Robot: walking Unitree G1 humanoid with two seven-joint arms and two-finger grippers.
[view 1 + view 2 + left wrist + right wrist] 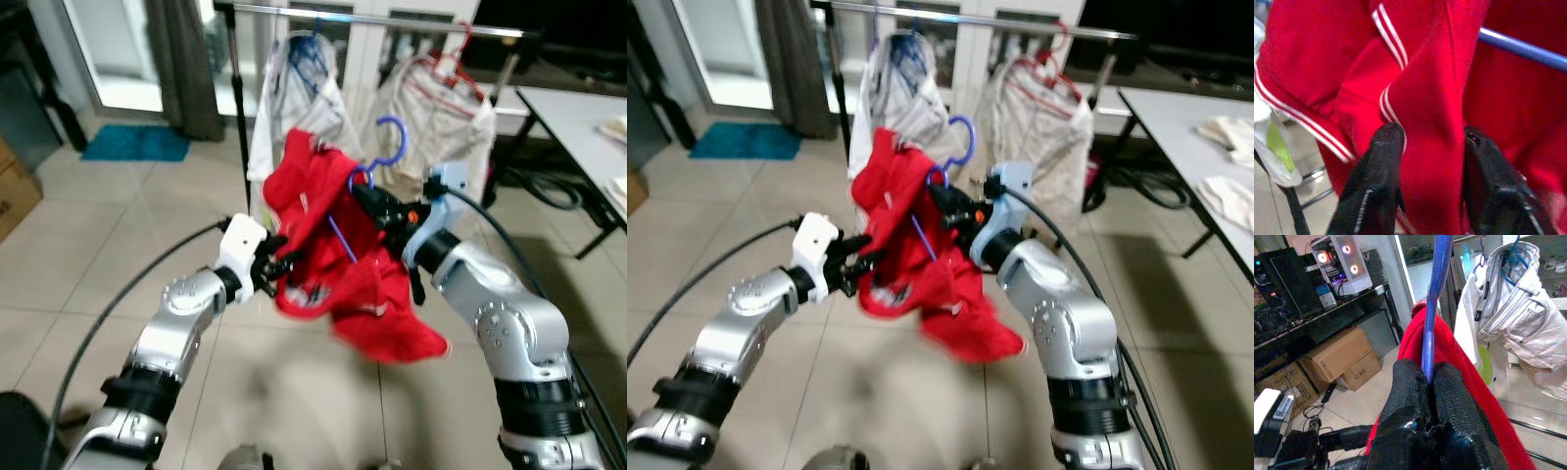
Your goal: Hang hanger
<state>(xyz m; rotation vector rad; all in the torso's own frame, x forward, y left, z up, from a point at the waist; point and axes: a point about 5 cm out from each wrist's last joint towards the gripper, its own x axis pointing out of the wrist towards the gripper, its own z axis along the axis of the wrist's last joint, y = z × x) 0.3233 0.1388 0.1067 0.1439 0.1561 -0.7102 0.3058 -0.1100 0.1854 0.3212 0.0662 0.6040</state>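
a: starting at the left, what is sitting on the floor there?

b: a teal rectangular mat (135, 143) is lying on the pale glossy tiles (118, 245), beside a grey curtain (186, 69) that is hanging in soft folds.

a: and the left gripper?

b: the left gripper (277, 266), with its two long black fingers (1376, 191), is open around a fold of the red fabric garment with thin white stripes (333, 255). the cloth is filling the gap between the rubbery pads, but the fingers are wide apart and not gripping it.

a: where is the hanger?

b: the blue plastic hanger with a curved hook (377, 157) is sitting inside the red garment, its hook poking up above the crumpled cloth and a thin blue bar (1525, 46) crossing behind the fabric. it is being held in the air in front of the rack, below the rail.

a: what is the right gripper doing?

b: the right gripper (1427, 377) is clamping the hanger's smooth blue stem tight between its textured black fingers, just beneath the hook.

a: and behind them?

b: a thin metal rail (392, 20) is running across on a dark pole (238, 108). two pale, wrinkled garments are hanging from it, one on a blue hanger (304, 93) and one on a red hanger (441, 113). at the far right, a white flat table (578, 117) is carrying folded pale cloths (1229, 132).
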